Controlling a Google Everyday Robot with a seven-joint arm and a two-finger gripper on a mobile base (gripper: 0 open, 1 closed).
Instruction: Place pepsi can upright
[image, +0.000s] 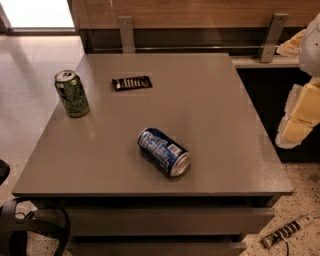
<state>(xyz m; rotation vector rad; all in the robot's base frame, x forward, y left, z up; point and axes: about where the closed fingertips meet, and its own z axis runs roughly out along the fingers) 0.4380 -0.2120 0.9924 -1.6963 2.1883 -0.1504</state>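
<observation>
The pepsi can (163, 151) is dark blue with silver ends and a white label patch. It lies on its side on the grey table (210, 110), near the front middle, one silver end pointing to the front right. My gripper (296, 122) shows as white and pale yellow parts at the right edge of the view. It hangs beyond the table's right side, well apart from the can, and holds nothing that I can see.
A green-and-black patterned can (72, 93) stands upright at the table's left edge. A small dark flat packet (132, 82) lies at the back middle. A wood-panelled wall with metal brackets runs behind. Black cables (30, 225) and a striped object (285, 232) lie on the floor.
</observation>
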